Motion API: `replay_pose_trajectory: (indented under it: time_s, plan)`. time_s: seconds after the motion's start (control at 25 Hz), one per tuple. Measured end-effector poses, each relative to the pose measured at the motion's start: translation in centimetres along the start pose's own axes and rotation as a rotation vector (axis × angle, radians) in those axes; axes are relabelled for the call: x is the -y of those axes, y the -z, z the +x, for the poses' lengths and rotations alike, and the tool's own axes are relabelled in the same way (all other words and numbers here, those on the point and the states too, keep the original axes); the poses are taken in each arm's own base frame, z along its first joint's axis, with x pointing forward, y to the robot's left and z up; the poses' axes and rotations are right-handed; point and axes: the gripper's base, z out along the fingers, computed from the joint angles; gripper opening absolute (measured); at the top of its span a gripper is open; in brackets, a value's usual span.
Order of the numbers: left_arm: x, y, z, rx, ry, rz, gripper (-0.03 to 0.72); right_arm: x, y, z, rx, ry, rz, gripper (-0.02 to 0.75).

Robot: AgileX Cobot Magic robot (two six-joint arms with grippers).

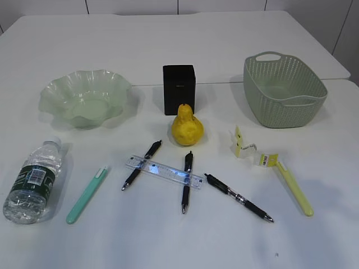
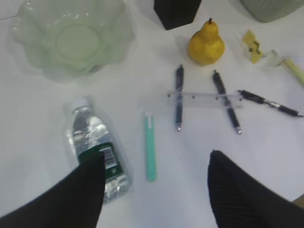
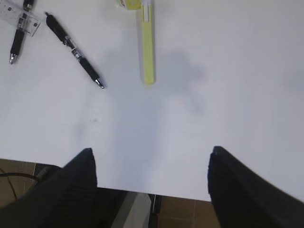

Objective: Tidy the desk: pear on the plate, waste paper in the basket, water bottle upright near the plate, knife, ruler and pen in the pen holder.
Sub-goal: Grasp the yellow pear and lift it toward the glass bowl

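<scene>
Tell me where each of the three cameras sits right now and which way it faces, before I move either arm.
Exterior view: raised at the near table edge, slanting down over the whole desk, from water bottle to basket; no robot parts show.
Left wrist view: above the near-left desk, facing away toward plate and pear; left gripper fingers, spread, at bottom.
Right wrist view: over the near-right edge, looking down; right gripper fingers, spread, at bottom.
Shared: all three show the ruler and the black pens.

The bottle (image 2: 97, 149) lies flat beside a green knife (image 2: 150, 146). The ruler (image 2: 204, 99) crosses two pens. The pear (image 2: 206, 44) stands upright.
</scene>
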Motion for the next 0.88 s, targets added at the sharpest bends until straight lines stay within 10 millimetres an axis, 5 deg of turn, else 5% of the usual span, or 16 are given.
replay_pose_trajectory:
  time_s: [0.2,0.36,0.64,0.88]
  plan:
    - [0.1,-2.8,-4.6,-0.085,0.031,0.131,0.467,0.9,-2.7,-5.5,-0.067,-0.007,-0.007,0.568]
    - [1.7,-6.5,-7.7,-0.157,-0.046,0.197,0.468,1.3,-3.9,-7.8,-0.085,-0.006,-0.011,0.568]
    - [6.9,-14.2,-10.5,-0.306,-0.234,0.183,0.527,1.4,-4.3,-8.5,-0.089,-0.008,-0.013,0.568]
    - [10.5,-22.4,-10.3,-0.399,-0.275,0.177,0.552,1.5,-4.7,-8.6,-0.098,-0.013,-0.014,0.568]
